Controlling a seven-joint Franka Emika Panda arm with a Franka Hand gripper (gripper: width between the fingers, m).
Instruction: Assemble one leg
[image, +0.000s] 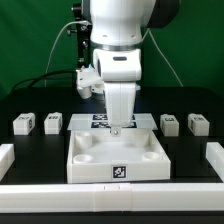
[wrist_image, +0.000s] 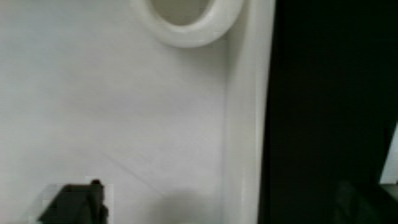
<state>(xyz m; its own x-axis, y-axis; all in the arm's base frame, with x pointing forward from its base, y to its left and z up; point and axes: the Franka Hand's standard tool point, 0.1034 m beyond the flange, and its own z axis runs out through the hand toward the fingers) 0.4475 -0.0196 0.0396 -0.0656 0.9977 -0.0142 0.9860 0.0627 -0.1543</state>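
Presently you have these items on the black table (image: 35, 150).

Gripper (image: 113, 128): it hangs low over the rear part of the white tray (image: 88, 172). In the wrist view, one dark finger (wrist_image: 75, 204) sits far off the middle of the frame, so you can read the jaws as parted. Only bare tray and table lie between them, and nothing is held.

Legs, four in number: each is a small white block lying loose on the table and clear of the gripper. The outer left leg (image: 23, 124) and inner left leg (image: 52, 122) lie to the exterior view's left of the tray. The inner right leg (image: 170, 122) and outer right leg (image: 197, 124) lie to its right. Each is apart from its neighbour, and the row is roughly level with the marker board (image: 140, 122).

Tray: it is square with a raised rim and has a fiducial tag (image: 119, 171) on its front wall. The wrist view shows one round corner socket (wrist_image: 192, 25) near the tray's edge, with black table beyond it.
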